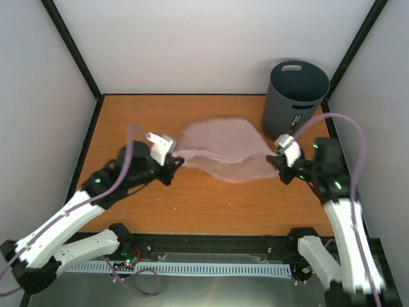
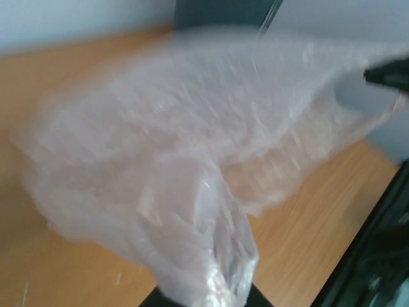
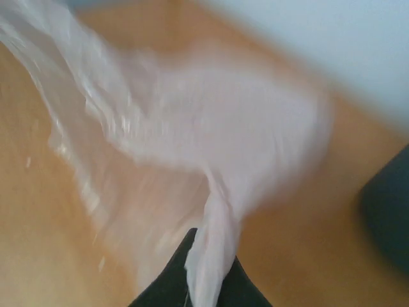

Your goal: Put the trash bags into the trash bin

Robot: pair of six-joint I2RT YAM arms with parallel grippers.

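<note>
One table (image 1: pixel 192 204) with an orange wood-grain top carries the whole setup, and pale walls close it in on three sides.

The trash bag (image 1: pixel 220 150) is the largest item on it. It is a thin, translucent pale-pink sheet spread across the middle of the table, between the two arms. It is outside the trash bin (image 1: pixel 291 96), and its right edge is near the foot of the bin. The top view does not show whether its middle rests on the wood or hangs just above it. In the left wrist view the bag (image 2: pixel 192 160) fills most of the frame and is blurred. In the right wrist view the bag (image 3: pixel 223 128) fans out from a gathered strip and is also blurred.

The trash bin is dark grey and round, and it stands upright in the far right corner. An oval handle cutout is visible at its far rim. Its edge shows in the right wrist view (image 3: pixel 386 211).

The left gripper (image 1: pixel 176 160) is at the bag's left end. Its jaws are closed narrow on a bunched corner of film (image 2: pixel 204 297).

The right gripper (image 1: pixel 273 160) is at the bag's right end, just in front of the bin. Its jaws are pinched on a twisted strip of the bag (image 3: pixel 208 281).
</note>
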